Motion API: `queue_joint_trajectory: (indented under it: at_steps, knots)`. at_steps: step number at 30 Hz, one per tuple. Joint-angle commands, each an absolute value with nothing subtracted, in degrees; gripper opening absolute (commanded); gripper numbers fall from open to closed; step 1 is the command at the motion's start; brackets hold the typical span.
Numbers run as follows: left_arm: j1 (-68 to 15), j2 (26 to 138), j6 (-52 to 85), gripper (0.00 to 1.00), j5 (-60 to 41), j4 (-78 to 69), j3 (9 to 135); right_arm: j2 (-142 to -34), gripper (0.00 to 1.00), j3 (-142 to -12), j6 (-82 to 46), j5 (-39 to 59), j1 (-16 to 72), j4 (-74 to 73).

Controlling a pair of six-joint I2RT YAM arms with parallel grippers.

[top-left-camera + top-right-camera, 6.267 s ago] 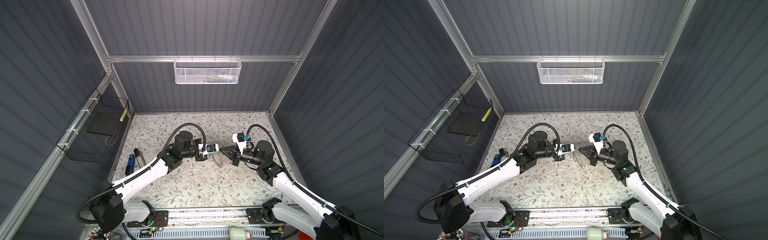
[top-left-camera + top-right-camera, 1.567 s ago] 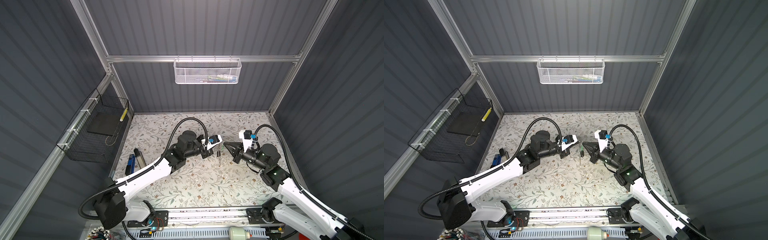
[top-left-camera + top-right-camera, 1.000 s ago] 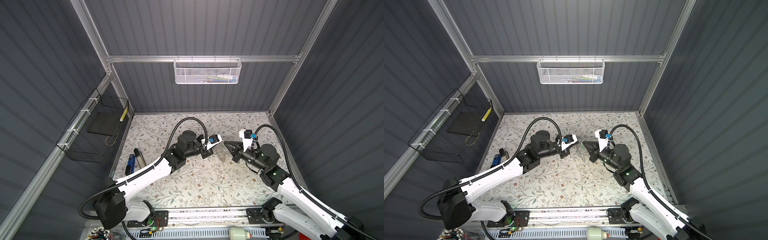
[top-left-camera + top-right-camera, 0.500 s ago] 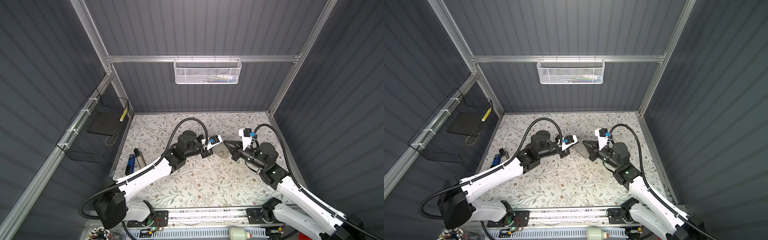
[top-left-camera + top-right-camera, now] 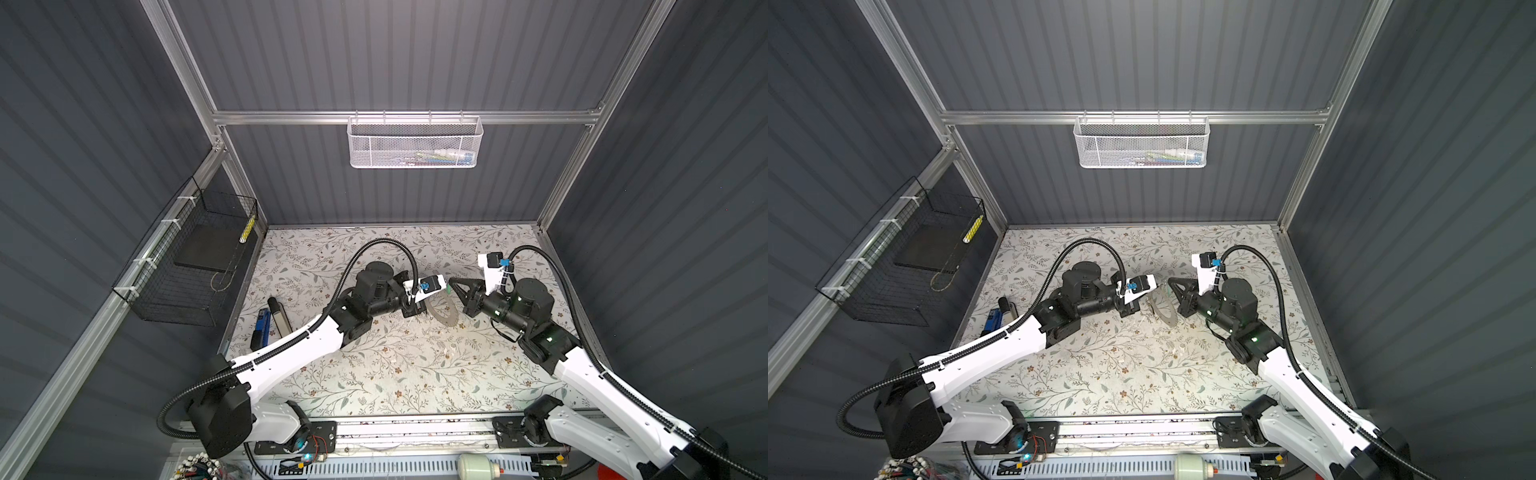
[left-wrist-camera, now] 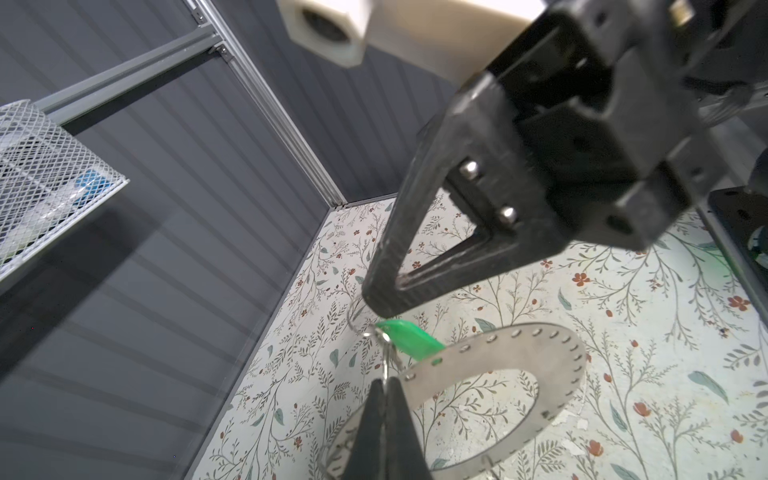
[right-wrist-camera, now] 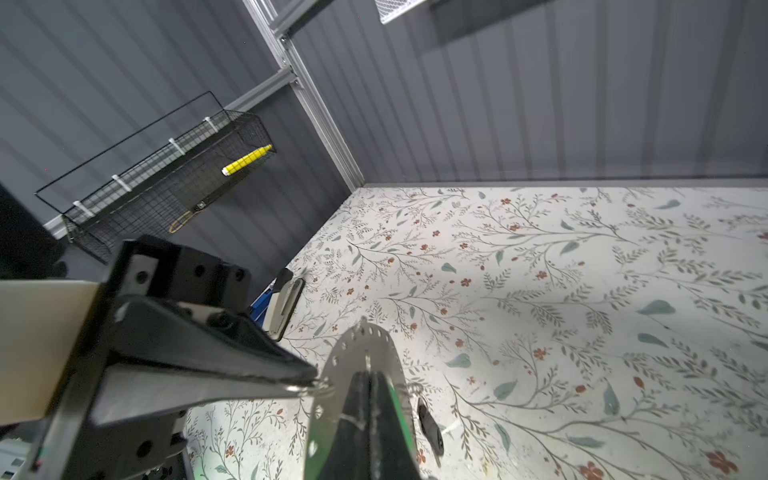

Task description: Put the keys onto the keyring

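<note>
The keyring (image 6: 552, 374), a flat grey plate with rim holes, hangs tilted above the mat; it also shows in both top views (image 5: 444, 314) (image 5: 1163, 311). My left gripper (image 6: 386, 388) (image 5: 417, 309) is shut on a thin wire loop (image 6: 386, 361) at the plate's rim. The green key tag (image 6: 411, 340) (image 5: 449, 289) hangs on the wire beside it. Just above the tag, my right gripper (image 6: 374, 301) (image 7: 370, 376) (image 5: 451, 282) is shut on another wire loop (image 6: 353, 318). The black key head (image 7: 430, 424) dangles behind the plate.
A blue tool (image 5: 262, 330) and a grey-and-black case (image 5: 280, 316) lie at the mat's left edge. A black wire basket (image 5: 195, 270) hangs on the left wall. A white mesh basket (image 5: 415, 143) hangs on the back wall.
My right gripper has moved slightly up and toward the back wall, and the tips still nearly meet over the plate. Both grippers stayed shut.
</note>
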State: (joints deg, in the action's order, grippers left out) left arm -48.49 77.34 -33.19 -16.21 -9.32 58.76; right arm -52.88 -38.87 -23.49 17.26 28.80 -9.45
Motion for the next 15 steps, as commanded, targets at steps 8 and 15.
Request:
queue_joint_trajectory:
  at_steps: [8,15]
  knots:
    - [-48.8,75.8,-32.9,0.00,-17.8,-11.9,59.0,-52.4,0.00,-40.4,-22.0,15.7,29.2,-5.3]
    - [-47.1,74.1,-32.1,0.00,-22.8,-8.9,57.2,-54.6,0.00,-38.4,-21.0,14.7,28.7,-0.7]
